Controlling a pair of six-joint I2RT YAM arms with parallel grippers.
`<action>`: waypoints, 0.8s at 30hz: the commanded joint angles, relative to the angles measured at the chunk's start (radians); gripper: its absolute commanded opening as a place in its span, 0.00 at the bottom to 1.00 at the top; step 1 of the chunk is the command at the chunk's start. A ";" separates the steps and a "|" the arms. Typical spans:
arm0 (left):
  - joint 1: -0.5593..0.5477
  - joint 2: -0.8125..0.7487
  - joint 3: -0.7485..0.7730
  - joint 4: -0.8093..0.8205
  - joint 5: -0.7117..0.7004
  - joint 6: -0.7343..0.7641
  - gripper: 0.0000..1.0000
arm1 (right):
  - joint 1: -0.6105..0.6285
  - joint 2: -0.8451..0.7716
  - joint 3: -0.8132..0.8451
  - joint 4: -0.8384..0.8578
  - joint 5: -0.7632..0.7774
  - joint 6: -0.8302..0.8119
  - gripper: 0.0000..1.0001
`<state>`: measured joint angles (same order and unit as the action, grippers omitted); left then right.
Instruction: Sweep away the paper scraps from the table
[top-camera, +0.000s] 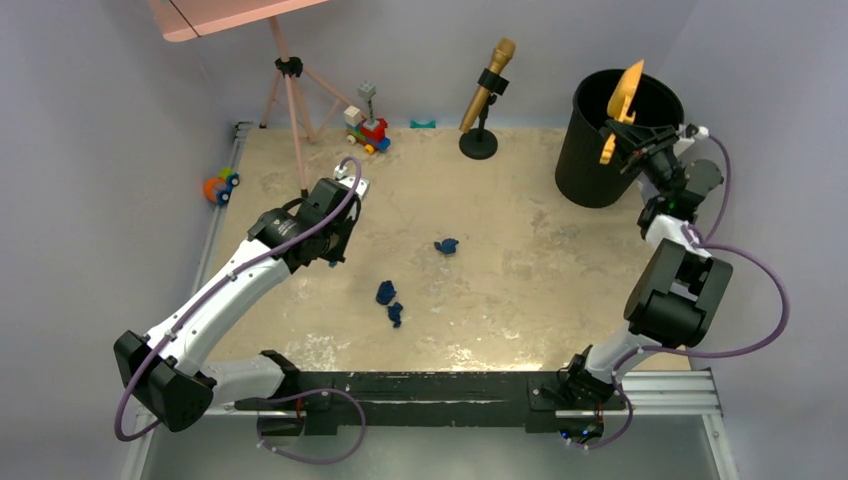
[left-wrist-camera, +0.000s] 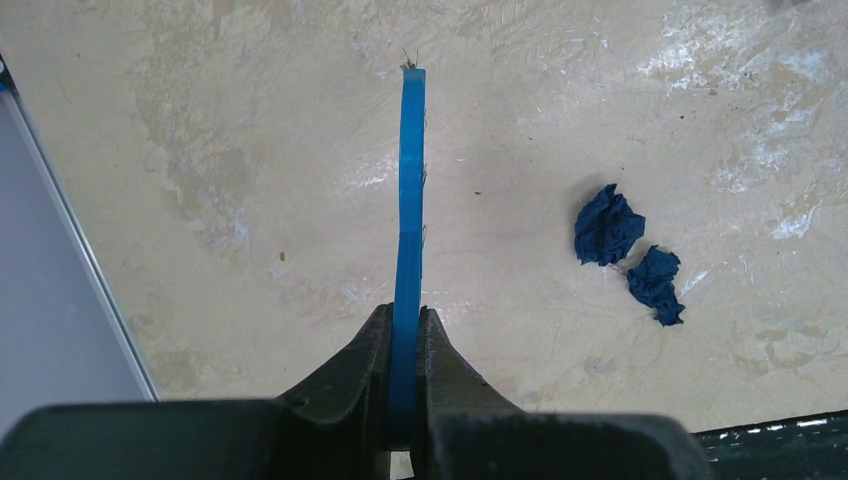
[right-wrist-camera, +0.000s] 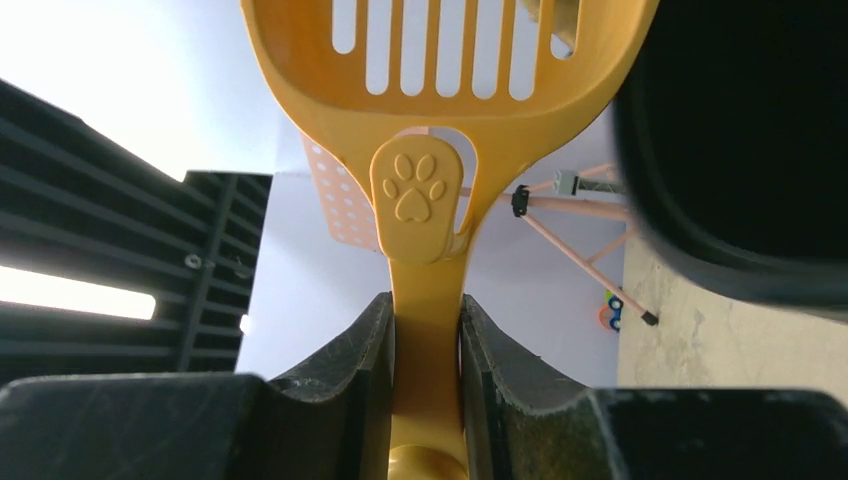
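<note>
Three crumpled navy paper scraps on the beige table, two side by side

Probably robotics lab: plain grey walls, pink tripod, rail-framed table

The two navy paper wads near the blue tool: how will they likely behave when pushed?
The navy paper wads look loosely crumpled, so probably very light and easy to shove. Their jagged, uneven folds suggest tumbling or skidding rather than rolling straight. The blue tool in the left gripper shows only a thin edge, so a wad might slip past it.
</note>
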<state>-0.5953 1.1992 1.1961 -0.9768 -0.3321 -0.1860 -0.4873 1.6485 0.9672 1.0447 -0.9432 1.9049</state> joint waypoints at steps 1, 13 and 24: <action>0.005 -0.004 0.001 0.035 0.001 0.019 0.00 | 0.000 -0.033 0.150 -0.036 -0.061 -0.085 0.00; 0.005 -0.011 0.008 0.027 -0.028 0.015 0.00 | 0.246 -0.173 0.528 -1.256 0.017 -1.267 0.00; 0.005 -0.017 -0.014 0.054 0.098 -0.013 0.00 | 0.766 -0.382 0.292 -1.628 0.780 -1.539 0.00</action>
<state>-0.5957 1.1980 1.1957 -0.9722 -0.3347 -0.1806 0.2066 1.3201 1.3785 -0.4438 -0.4728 0.4686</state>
